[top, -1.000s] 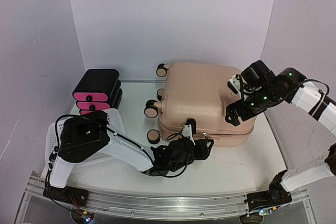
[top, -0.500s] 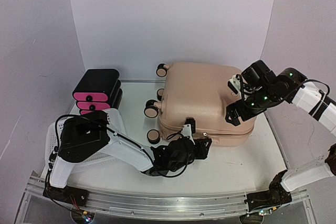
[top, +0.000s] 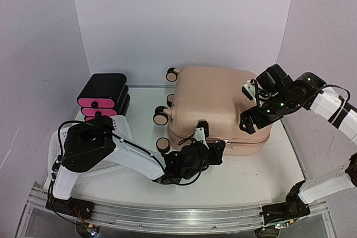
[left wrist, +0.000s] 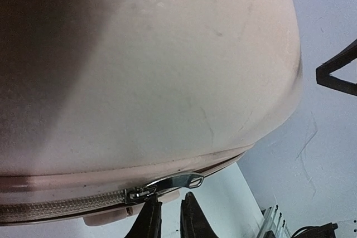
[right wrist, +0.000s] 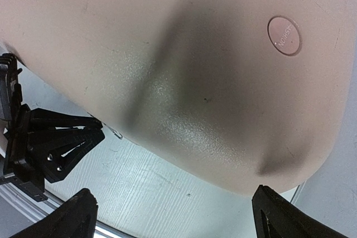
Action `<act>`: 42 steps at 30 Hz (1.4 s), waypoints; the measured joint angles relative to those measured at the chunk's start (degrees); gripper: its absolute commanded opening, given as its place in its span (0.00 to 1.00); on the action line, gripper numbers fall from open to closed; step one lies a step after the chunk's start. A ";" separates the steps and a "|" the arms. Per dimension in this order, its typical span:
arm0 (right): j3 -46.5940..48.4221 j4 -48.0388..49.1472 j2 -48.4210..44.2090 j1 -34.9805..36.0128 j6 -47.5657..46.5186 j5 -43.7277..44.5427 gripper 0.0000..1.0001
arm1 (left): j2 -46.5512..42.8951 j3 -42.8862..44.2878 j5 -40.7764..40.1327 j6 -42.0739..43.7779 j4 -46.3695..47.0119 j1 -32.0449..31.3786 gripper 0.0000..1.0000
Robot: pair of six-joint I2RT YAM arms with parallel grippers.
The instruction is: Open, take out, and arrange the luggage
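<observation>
One luggage (top: 215, 107), peach-pink hard shell, lying flat at the table's (top: 251, 176) middle, black wheels (top: 160, 116) toward the left. Lid closed; zipper (left wrist: 61, 204) seen fastened up to its metal pull (left wrist: 175, 182). Opening appears barely begun; taking out and arranging remain.

Left gripper (left wrist: 170, 213): low at the near seam, arm stretched across the table, fingers drawn close, tips just under the pull. Whether they pinch it cannot be told.

Right gripper (top: 250, 121): reaching in over the shell's right end, fingers spread wide, holding nothing.

Also present: black-and-pink drawer box (top: 103, 97), rear left; white mesh basket (top: 56, 149), partly hidden by the left arm.
</observation>
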 measured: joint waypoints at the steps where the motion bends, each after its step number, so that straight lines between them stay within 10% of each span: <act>1: 0.00 0.00 0.00 0.00 0.00 0.00 0.98 | 0.00 0.07 -0.04 -0.02 -0.28 0.00 0.19; 8: 0.00 0.00 0.00 0.00 -0.17 0.00 0.98 | -0.15 0.20 0.57 -1.03 -0.87 -0.07 0.52; 14: 0.00 0.00 0.00 0.00 -0.22 0.00 0.98 | -1.64 0.02 0.63 -3.23 -4.72 -0.13 0.57; 42: -0.59 0.00 -0.46 -0.11 -0.59 0.20 0.98 | -1.64 -0.79 4.72 -6.73 -10.03 1.25 0.28</act>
